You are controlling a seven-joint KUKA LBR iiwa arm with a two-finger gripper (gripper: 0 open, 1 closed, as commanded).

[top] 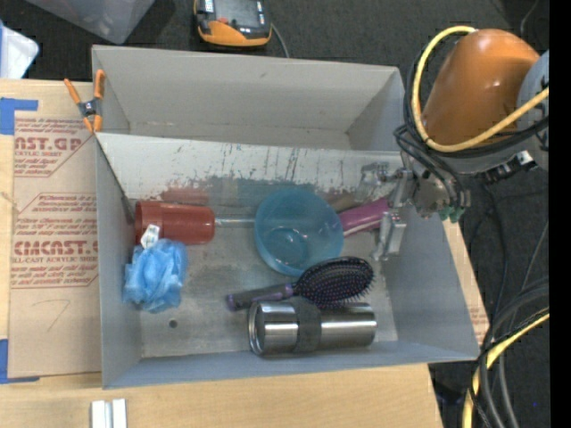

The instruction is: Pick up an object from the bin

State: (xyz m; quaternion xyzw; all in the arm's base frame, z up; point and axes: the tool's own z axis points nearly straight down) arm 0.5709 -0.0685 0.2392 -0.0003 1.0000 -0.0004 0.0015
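My gripper [390, 237] hangs at the bin's right side, close to the right wall. A pink handle-like thing [362, 216] lies just left of it, running from under the blue bowl [296, 230] toward the gripper; whether the two touch I cannot tell. Below the gripper lies a black hairbrush [335, 282] with a purple handle pointing left. A steel tumbler [312, 327] lies on its side along the front wall, below the brush.
A red cup [175, 223] lies on its side at the left, with a blue bath sponge [156, 275] just below it. The arm's orange cover and cables stand over the bin's right rim.
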